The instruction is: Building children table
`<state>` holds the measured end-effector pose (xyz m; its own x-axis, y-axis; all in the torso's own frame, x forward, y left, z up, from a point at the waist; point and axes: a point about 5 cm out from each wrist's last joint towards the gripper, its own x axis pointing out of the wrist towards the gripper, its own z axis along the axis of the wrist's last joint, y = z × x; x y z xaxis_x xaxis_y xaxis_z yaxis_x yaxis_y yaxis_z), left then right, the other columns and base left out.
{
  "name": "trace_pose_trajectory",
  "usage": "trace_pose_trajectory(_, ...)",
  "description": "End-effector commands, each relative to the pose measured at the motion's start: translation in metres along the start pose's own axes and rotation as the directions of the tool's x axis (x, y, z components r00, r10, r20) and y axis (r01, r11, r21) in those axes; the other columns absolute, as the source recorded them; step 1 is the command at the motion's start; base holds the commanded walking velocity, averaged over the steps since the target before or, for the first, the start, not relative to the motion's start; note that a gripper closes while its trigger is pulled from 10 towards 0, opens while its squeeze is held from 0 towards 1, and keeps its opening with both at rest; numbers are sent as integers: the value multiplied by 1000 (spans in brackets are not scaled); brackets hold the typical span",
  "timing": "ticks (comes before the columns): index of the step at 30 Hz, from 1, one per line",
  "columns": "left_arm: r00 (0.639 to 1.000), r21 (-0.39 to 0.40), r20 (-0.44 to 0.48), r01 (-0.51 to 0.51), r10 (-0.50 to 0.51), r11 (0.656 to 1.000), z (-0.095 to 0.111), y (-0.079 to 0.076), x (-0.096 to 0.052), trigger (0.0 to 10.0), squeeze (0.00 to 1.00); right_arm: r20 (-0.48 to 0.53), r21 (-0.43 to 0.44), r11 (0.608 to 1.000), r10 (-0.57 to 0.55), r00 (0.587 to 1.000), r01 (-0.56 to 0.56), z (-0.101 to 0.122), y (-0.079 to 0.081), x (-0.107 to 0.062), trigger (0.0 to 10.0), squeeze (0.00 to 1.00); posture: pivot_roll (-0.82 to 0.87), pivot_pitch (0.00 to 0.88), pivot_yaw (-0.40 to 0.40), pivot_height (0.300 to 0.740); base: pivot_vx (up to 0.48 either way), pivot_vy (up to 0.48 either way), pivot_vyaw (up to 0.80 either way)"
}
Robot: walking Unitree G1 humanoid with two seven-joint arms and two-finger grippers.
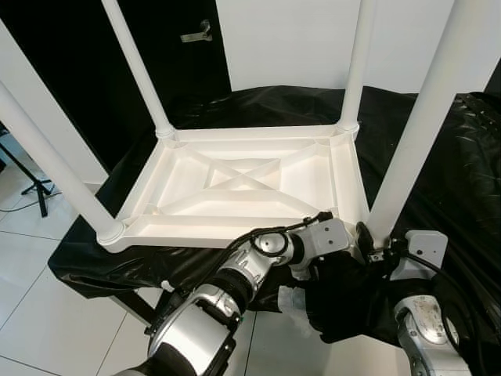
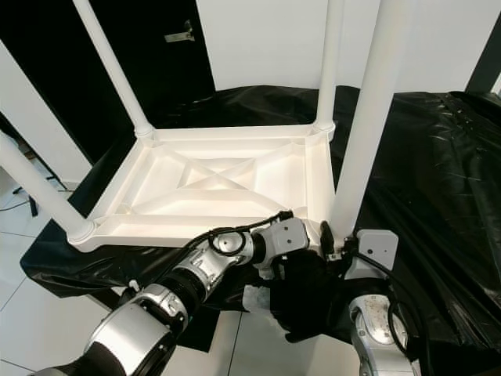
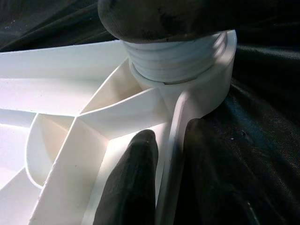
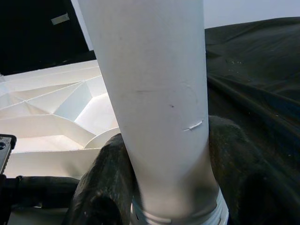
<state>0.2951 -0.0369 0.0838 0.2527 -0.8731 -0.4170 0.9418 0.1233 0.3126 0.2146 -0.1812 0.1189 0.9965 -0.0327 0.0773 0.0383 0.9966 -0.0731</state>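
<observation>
White tabletop lies upside down on black plastic sheet, ribbed underside up, centre of the head view. Four white legs stand in its corner sockets: 9 o'clock leg, 11 o'clock leg, 1 o'clock leg, 4 o'clock leg.

Left gripper at the 4 o'clock corner, fingers clamped on the tabletop's edge rib just below the socket.

Right gripper at the same corner, fingers closed around the base of the 4 o'clock leg, threaded end visible at the socket.

Around: tripod foot on tiled floor at 9 o'clock, black door with handle at 11 o'clock, white wall at 12
</observation>
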Motion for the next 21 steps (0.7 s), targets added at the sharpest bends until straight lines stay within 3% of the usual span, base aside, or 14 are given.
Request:
trace_pose_trajectory(1, 975, -92, -203, -115, 95, 989, -41, -26, 5, 10000, 0, -38, -61, 998, -24, 999, 22, -6, -14, -1, 10000, 427, 10, 0, 94, 740, 0, 0, 0)
trace_pose_trajectory(2, 975, -93, -202, -114, 93, 989, -41, -26, 6, 10000, 0, -18, -77, 997, -8, 1000, 7, -3, -13, 0, 10000, 1000, 9, 0, 94, 740, 0, 0, 0)
trace_pose_trajectory(8, 976, -101, -200, -105, 84, 989, -42, -31, 7, 10000, 0, 4, -39, 985, 166, 986, -165, 7, -17, 8, 10000, 1000, 0, 0, 95, 740, 0, 0, 0)
trace_pose_trajectory(9, 977, -102, -199, -103, 81, 989, -42, -32, 8, 10000, 0, 10, -58, 976, 211, 977, -210, 10, -18, 10, 10000, 0, -2, 0, 95, 740, 0, 0, 0)
trace_pose_trajectory(10, 977, -102, -199, -103, 81, 989, -42, -32, 8, 10000, 0, 10, -58, 976, 211, 977, -210, 10, -18, 10, 10000, 0, -2, 0, 95, 740, 0, 0, 0)
trace_pose_trajectory(11, 977, -102, -198, -100, 79, 990, -41, -32, 9, 10000, 0, -20, -77, 944, 321, 947, -321, 12, -20, 13, 10000, 0, -1, 0, 93, 740, 0, 0, 0)
trace_pose_trajectory(12, 977, -102, -198, -100, 79, 990, -40, -32, 9, 10000, 0, -29, -81, 933, 348, 937, -349, 12, -20, 14, 10000, 0, -1, 0, 93, 740, 0, 0, 0)
trace_pose_trajectory(17, 977, -97, -196, -107, 87, 989, -39, -29, 9, 10000, 0, -75, -81, 903, 417, 906, -422, 9, -23, 13, 10000, 0, 7, 0, 88, 740, 0, 0, 0)
trace_pose_trajectory(18, 976, -98, -195, -114, 93, 989, -39, -27, 8, 10000, 0, -92, -93, 893, 434, 896, -441, 8, -25, 11, 0, 0, 10, 0, 87, 740, 0, 0, 0)
trace_pose_trajectory(21, 975, -102, -197, -122, 100, 987, -40, -26, 6, 10000, 0, -110, -106, 882, 448, 887, -458, 6, -28, 8, 0, 0, 13, 0, 87, 740, 0, 0, 0)
